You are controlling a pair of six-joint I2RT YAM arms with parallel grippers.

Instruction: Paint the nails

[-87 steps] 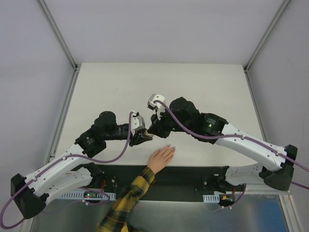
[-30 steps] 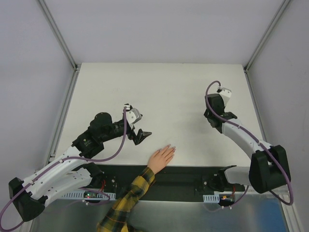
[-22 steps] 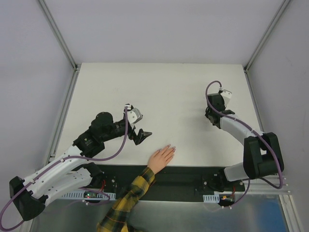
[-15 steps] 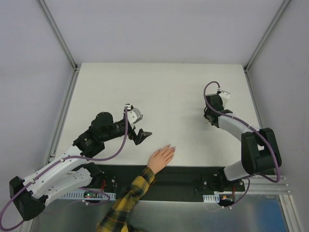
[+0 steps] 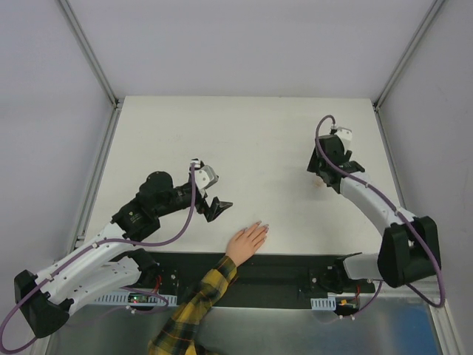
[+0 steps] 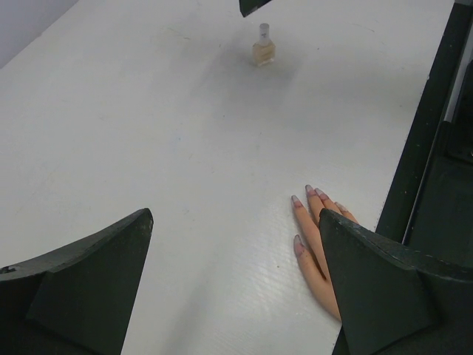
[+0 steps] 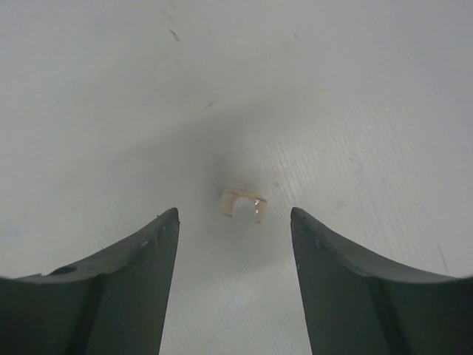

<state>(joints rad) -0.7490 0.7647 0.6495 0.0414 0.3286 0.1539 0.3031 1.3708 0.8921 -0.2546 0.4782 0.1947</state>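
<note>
A light-skinned hand (image 5: pixel 247 241) with a yellow-and-black plaid sleeve (image 5: pixel 194 305) lies flat at the table's near edge. Its nails (image 6: pixel 298 241) look pale pinkish-lilac, with smudges on the skin around them. My left gripper (image 5: pixel 216 207) hovers open just left of the fingers, and the hand (image 6: pixel 324 244) shows partly behind its right finger (image 6: pixel 384 288). A small beige bottle (image 5: pixel 318 181) stands on the table at the right. My right gripper (image 7: pixel 235 214) is open above it, with the bottle (image 7: pixel 243 205) free between the fingers.
The white table (image 5: pixel 244 140) is framed by metal rails, with grey walls on three sides. A black strip (image 5: pixel 288 270) runs along the near edge beside the arm bases. In the left wrist view the bottle (image 6: pixel 263 50) stands far off, under a tip of the right gripper (image 6: pixel 255 6).
My right gripper has opened and let go of the bottle, which now stands on the table. The left gripper has also opened and shifted a little; the hand has not moved.
</note>
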